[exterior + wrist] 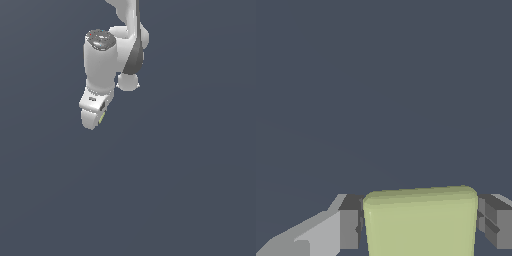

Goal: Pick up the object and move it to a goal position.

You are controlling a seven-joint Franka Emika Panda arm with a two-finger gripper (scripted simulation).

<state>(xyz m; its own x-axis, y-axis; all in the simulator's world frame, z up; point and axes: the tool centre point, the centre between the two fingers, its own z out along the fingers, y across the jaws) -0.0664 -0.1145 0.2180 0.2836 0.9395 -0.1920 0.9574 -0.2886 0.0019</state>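
The object, a pale yellow-green cube [420, 222], fills the space between my two grey fingers [349, 227] in the wrist view, and both pads press against its sides. My gripper [420, 230] is shut on it. In the exterior view the white arm reaches down from the top, and only a thin yellow-green sliver of the cube [101, 117] shows beside the gripper [95, 117]; the hand hides the rest.
A plain dark blue-grey surface [175, 190] fills both views around the arm. No other objects or edges show.
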